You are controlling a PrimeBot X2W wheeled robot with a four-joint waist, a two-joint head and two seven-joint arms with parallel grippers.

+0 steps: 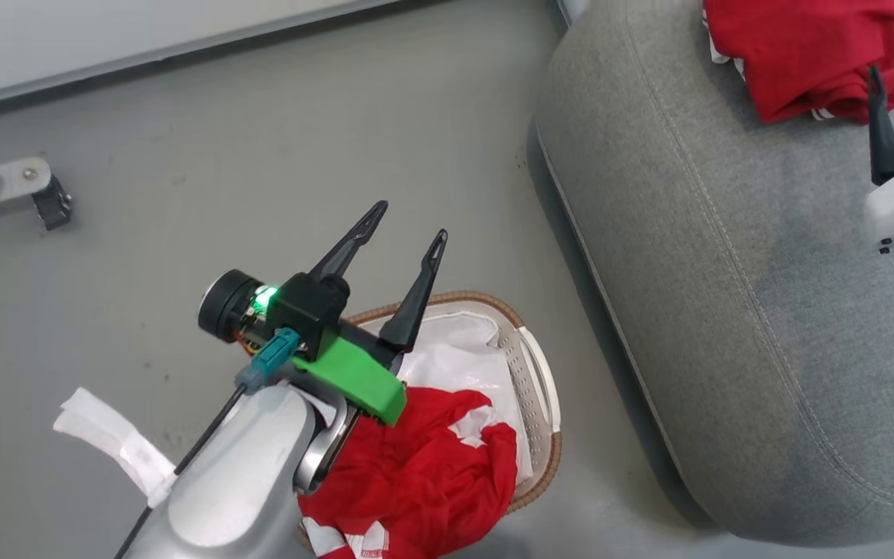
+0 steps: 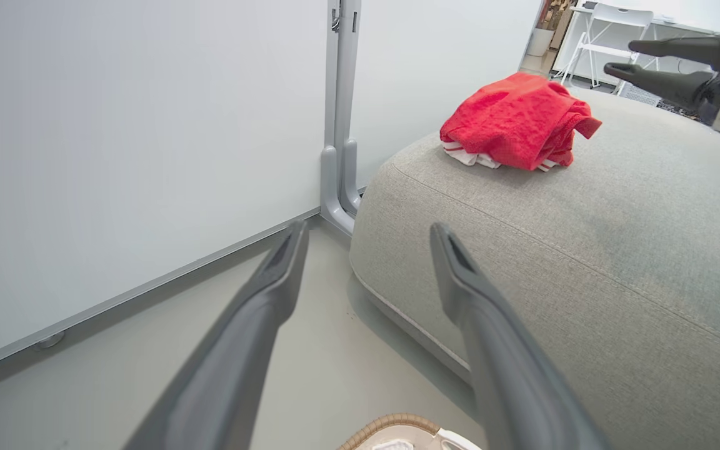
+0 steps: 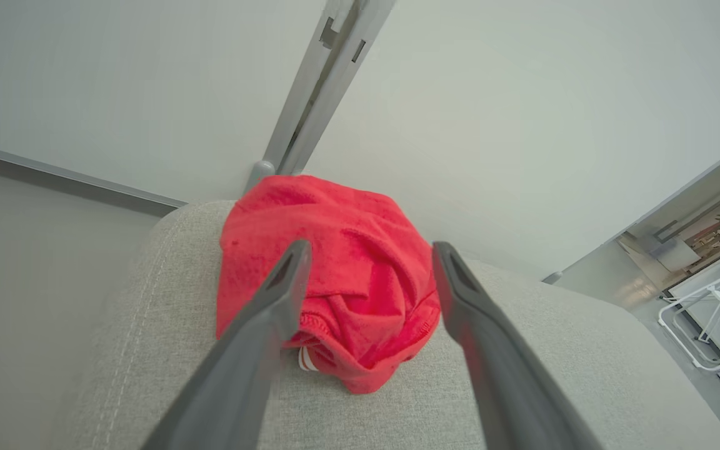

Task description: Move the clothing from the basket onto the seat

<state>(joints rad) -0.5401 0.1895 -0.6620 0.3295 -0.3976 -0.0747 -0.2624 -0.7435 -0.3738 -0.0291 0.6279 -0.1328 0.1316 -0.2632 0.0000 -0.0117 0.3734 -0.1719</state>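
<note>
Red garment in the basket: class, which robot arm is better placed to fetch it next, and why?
Probably left: the left gripper, open, hangs above the basket and its red garment, while the right gripper is away over the seat.

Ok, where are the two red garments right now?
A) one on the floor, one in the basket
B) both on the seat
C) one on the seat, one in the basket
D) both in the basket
C: one garment lies bunched on the grey seat, while the other garment is in the basket, not yet moved.
</note>
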